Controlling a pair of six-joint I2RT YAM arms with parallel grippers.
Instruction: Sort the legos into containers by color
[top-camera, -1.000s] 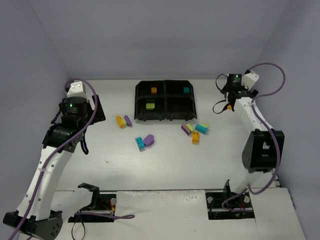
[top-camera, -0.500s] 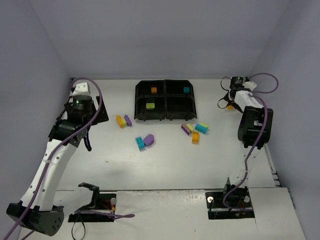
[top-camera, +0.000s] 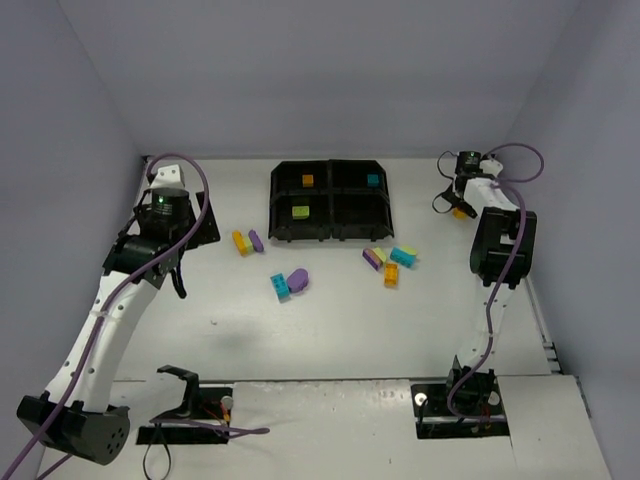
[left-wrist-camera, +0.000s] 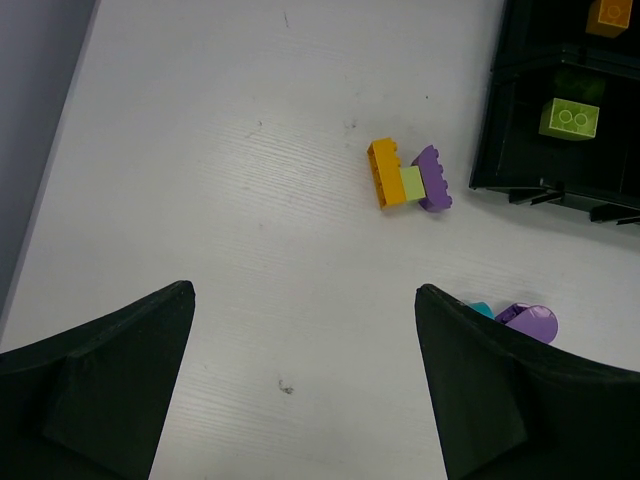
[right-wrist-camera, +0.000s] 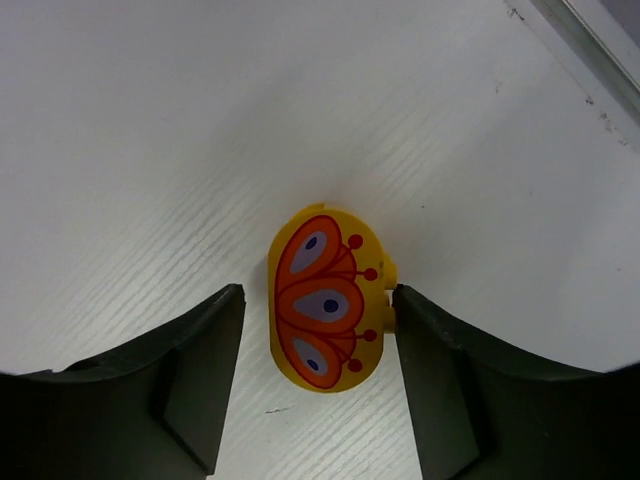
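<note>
Two robot arms work a white counter (top-camera: 330, 330) that carries a black four-compartment tray (top-camera: 272, 205) and scattered bricks (top-camera: 390, 262).
The right pincer (right-wrist-camera: 318, 292) is closing, its fingers straddling a yellow rounded brick (right-wrist-camera: 325, 310) with an orange pattern. The brick lies flat on the counter close to the edge strip (right-wrist-camera: 590, 45), near the far right corner. The left pincer (left-wrist-camera: 305, 292) hangs wide open above the counter by the left wall (left-wrist-camera: 30, 110), with an orange, green and purple brick stack (left-wrist-camera: 408, 177) ahead of it and the tray just beyond. Open surface stretches across the near half. Compared with a second ago, the right arm is folded tighter and has come down to the brick, the left wrist sits slightly farther out, and the scattered bricks lie unchanged.
</note>
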